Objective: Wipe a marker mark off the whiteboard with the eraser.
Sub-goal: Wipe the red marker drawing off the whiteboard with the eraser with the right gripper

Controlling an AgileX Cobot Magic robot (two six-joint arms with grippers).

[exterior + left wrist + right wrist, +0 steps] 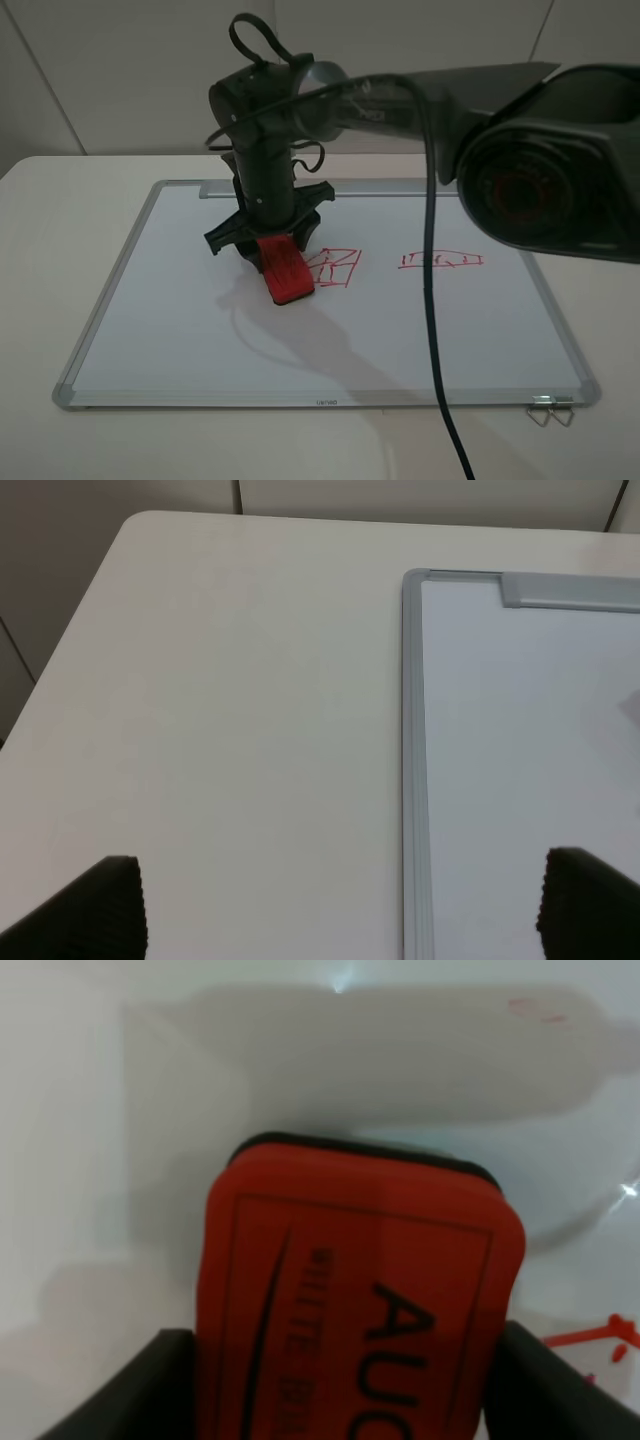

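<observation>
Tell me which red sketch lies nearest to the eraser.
The box-like marker mark, right beside the eraser; the wider sketch lies farther right.

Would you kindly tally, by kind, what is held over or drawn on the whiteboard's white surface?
eraser, clamped in the right gripper: 1
Red sketches: 2 (the boxy marker mark and the wider sketch)
Total: 3

Whiteboard (pixel 170 320) bare left of eraser (pixel 285 272); cable (pixel 432 300) crosses right.
</observation>
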